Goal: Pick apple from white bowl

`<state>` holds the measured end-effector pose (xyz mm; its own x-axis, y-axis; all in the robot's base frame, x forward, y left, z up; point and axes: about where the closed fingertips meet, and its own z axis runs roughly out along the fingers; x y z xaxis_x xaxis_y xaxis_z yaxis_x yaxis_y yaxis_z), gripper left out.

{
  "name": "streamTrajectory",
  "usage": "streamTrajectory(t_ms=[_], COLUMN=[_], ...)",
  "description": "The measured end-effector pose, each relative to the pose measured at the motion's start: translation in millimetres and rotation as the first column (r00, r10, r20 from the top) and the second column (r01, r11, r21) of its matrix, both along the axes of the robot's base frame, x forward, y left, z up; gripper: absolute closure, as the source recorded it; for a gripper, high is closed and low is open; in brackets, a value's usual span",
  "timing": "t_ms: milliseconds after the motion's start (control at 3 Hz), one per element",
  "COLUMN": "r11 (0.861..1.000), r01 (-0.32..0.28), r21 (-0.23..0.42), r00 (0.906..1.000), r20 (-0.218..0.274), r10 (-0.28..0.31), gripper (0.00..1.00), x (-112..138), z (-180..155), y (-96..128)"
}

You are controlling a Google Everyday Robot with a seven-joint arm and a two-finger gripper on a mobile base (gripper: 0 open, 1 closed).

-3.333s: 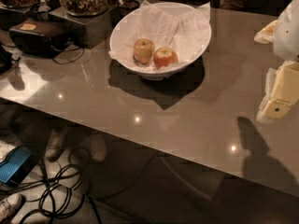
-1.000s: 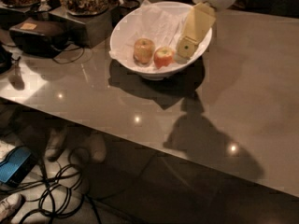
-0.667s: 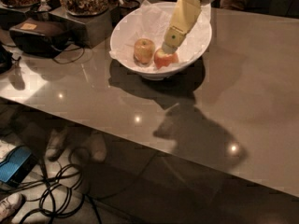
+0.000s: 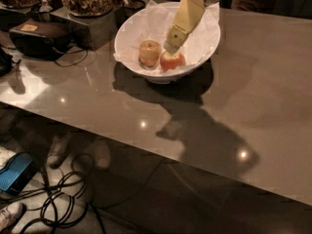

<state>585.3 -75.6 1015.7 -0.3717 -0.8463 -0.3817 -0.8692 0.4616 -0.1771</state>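
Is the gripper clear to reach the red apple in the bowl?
Likely yes: the gripper hangs over the red apple inside the white bowl, nothing between them; the paler apple lies alongside.

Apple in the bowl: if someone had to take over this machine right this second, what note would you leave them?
Gripper: open above the white bowl, tip over the red-orange apple; contact cannot be told.
Apple: sits on the crumpled paper in the bowl, beside a paler apple on its left in the camera view.
Done: gripper is lined up over the right apple.
Left: grasp it, lift it out of the bowl, leave the paler one.
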Motion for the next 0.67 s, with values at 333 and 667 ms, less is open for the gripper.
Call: streamTrajectory(t_ms=[333,667], r11=[0.998,0.993], r01=[0.047,0.102], r21=[0.044,0.064], r00=[0.9989,0.9945], r20=[-0.002,-0.029], r10=[-0.047,-0.101], gripper=[0.0,0.0], x=[21,40], z=[-8,-23], y=[7,3])
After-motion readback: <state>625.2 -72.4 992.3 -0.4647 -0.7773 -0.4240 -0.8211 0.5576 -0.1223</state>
